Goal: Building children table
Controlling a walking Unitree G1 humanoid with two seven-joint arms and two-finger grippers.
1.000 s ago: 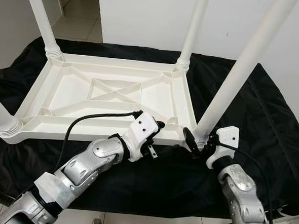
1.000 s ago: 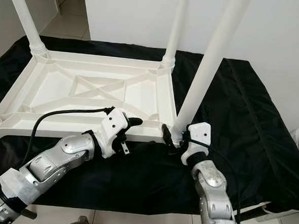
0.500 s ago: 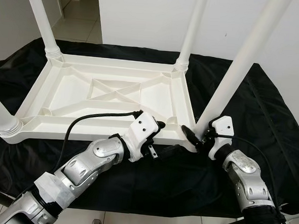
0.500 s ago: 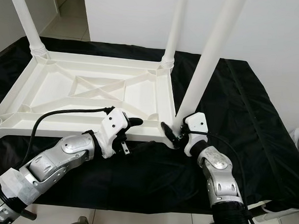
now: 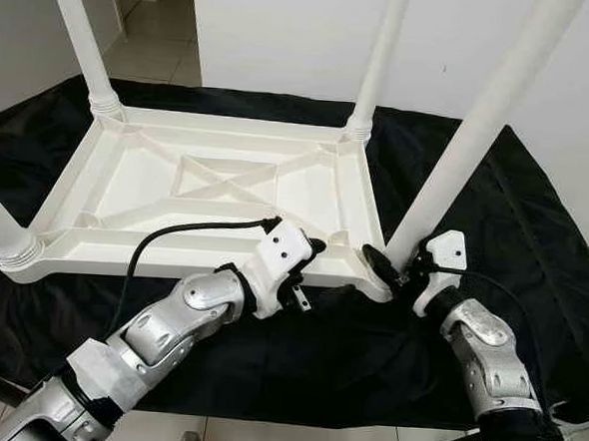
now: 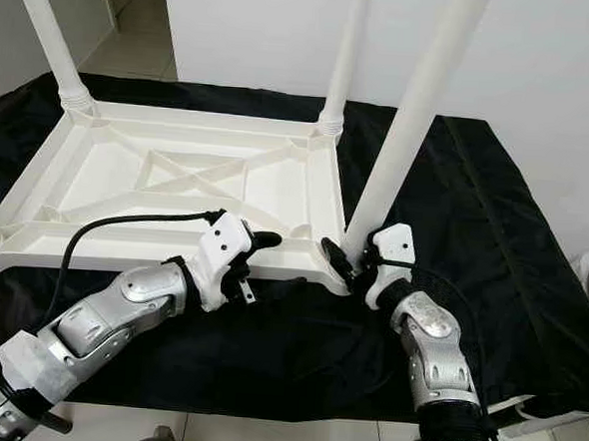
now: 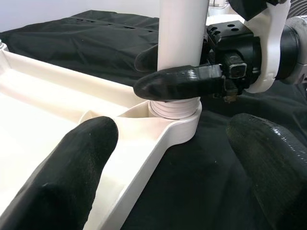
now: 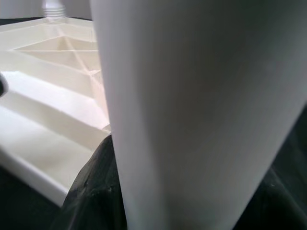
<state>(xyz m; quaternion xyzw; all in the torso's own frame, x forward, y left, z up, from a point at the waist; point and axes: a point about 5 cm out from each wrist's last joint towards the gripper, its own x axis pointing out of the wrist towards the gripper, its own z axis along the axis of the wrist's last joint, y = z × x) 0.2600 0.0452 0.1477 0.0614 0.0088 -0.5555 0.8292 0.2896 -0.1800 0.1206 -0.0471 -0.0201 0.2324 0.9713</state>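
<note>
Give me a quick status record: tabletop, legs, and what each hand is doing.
tabletop: white tabletop lies upside down on black cloth
legs: four white legs stand in the corner sockets
near-right leg: near-right leg leans slightly
right hand: right hand shut on the near-right leg just above its socket
left hand: left hand open, at the tabletop's near rim beside that corner, holding nothing

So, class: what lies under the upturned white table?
A black cloth lies under the upturned table, spread past every edge. Whatever supports the cloth is covered.
</note>
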